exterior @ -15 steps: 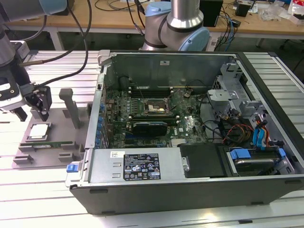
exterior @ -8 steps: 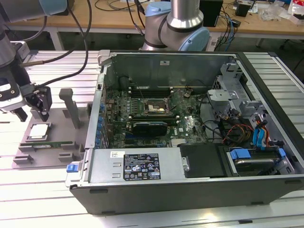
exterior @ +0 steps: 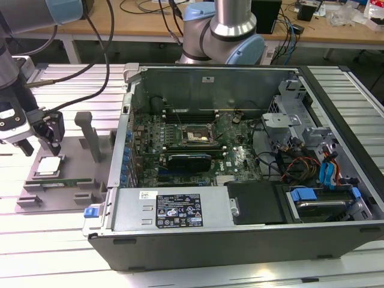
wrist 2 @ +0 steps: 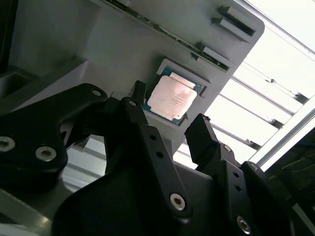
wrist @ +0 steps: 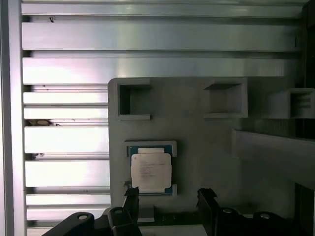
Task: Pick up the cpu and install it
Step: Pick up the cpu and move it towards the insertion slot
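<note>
Spread end effector (wrist: 168, 194) over cpu (wrist: 150, 172) — seemingly untouched.

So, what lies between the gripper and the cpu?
Nothing lies there: in the first wrist view only bare grey tray shows between the open gripper and the cpu.

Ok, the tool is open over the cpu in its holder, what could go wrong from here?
1. In the first wrist view one fingertip looks in line with the edge of the cpu, not outside it; descending may press on the chip or the rim of the holder.
2. The cable to the tool hangs near the case wall; it may snag on a carry to the socket.
</note>
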`<state>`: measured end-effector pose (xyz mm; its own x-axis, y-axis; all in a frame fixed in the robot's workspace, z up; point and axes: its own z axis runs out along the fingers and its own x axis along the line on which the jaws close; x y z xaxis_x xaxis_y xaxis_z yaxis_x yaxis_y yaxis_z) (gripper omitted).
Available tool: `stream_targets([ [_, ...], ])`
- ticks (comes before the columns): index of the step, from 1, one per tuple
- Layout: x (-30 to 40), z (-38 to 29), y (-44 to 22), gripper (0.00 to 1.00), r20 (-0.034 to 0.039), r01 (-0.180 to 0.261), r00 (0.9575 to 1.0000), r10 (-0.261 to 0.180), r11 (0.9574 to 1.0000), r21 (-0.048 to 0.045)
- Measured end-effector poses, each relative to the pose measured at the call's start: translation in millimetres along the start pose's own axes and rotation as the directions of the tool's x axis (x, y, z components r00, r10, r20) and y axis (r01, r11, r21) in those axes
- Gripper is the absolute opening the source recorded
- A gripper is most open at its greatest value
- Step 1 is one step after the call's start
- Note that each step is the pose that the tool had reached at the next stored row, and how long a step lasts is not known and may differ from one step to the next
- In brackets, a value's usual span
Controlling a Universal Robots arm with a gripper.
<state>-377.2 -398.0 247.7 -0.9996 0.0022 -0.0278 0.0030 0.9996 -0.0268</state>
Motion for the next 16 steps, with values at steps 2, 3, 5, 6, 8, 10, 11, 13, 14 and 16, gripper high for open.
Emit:
stream_targets([
  [2,0.5,1.9,0.0,0.60,-0.0001,0.001,1.0000,-0.001,1.0000,0.0000],
  [3,0.6,2.7,0.0,0.60,-0.0002,0.001,1.0000,-0.001,1.0000,0.0001],
  [5,0.8,4.5,0.1,0.60,-0.0002,0.001,1.0000,-0.001,1.0000,0.0001],
  [6,0.8,6.0,0.1,0.60,-0.0002,0.001,1.0000,-0.001,1.0000,0.0001],
  [8,0.8,7.7,0.2,0.60,-0.0002,0.001,1.0000,-0.001,1.0000,0.0001],
  [10,0.9,9.0,0.2,0.60,-0.0002,0.001,1.0000,-0.001,1.0000,0.0000],
  [11,0.9,9.4,0.2,0.60,-0.0002,0.001,1.0000,-0.001,1.0000,0.0001],
  [13,0.9,10.3,0.3,0.60,-0.0002,0.001,1.0000,-0.001,1.0000,0.0000],
  [14,0.9,10.7,0.3,0.60,-0.0002,0.001,1.0000,-0.001,1.0000,0.0001],
  [16,0.9,11.6,0.3,0.60,-0.0001,0.001,1.0000,-0.001,1.0000,0.0000],
])
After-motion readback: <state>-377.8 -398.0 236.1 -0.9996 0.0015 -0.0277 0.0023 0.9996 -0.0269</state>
